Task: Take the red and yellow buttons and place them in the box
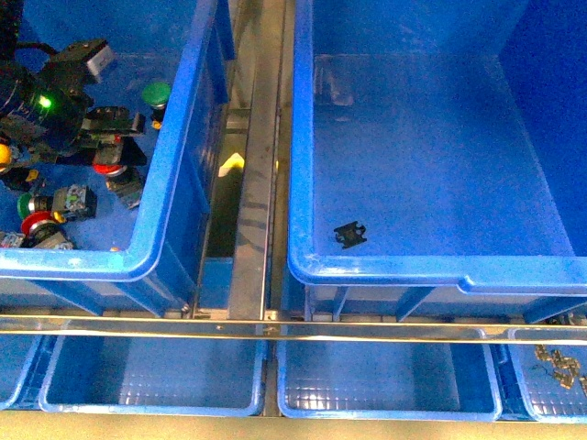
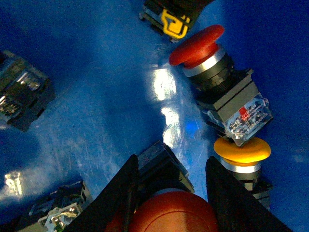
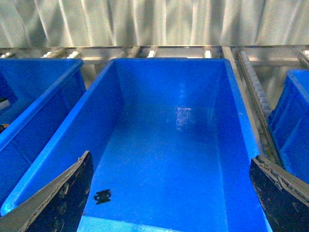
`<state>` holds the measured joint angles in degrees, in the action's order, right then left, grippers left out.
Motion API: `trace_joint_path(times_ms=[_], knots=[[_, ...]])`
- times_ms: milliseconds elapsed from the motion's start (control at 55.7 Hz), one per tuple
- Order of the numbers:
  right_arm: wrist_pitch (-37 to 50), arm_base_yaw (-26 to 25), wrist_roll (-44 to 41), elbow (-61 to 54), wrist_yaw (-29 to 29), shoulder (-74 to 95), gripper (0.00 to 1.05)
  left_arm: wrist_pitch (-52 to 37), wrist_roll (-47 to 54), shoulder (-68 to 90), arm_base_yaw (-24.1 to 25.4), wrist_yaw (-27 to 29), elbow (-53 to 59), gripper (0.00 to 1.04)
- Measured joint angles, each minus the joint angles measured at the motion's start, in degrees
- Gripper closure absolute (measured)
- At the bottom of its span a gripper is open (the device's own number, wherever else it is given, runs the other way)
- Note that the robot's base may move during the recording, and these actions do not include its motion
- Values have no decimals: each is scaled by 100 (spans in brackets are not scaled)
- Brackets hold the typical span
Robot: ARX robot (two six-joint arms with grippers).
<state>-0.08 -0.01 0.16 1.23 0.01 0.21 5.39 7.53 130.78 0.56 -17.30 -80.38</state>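
One red button (image 2: 198, 46), one yellow button (image 2: 241, 149) lie near the left claw (image 2: 171, 166).

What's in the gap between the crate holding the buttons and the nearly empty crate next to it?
A grey metal rail runs between the left crate and the box, with a yellow patch lower down; the front view shows it.

Metal rack (image 1: 260, 229) with the box (image 1: 385, 269) beside another blue crate (image 1: 179, 137), trays (image 1: 147, 376) below.
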Motion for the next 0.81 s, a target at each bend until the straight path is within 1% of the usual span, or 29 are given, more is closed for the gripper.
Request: trace_joint_path(times_ms=[215, 467, 592, 718, 754, 808], knots=[[0, 0, -2, 0, 0, 0, 7, -400, -828, -612, 289, -304, 398, 71], [0, 0, 0, 0, 0, 0, 7, -894, -2326, -1373, 684, -660, 1019, 71], [0, 0, -2, 0, 0, 0, 7, -1021, -3202, -1792, 817, -1119, 1421, 71], [0, 0, 0, 0, 0, 0, 7, -1134, -3947, -2260, 824, -1591, 1707, 71], [0, 0, 0, 0, 0, 0, 7, -1248, -4288, -2417, 822, -1799, 1781, 71], [0, 0, 0, 0, 0, 0, 7, -1412, -4647, -2588, 804, -1956, 1838, 71]])
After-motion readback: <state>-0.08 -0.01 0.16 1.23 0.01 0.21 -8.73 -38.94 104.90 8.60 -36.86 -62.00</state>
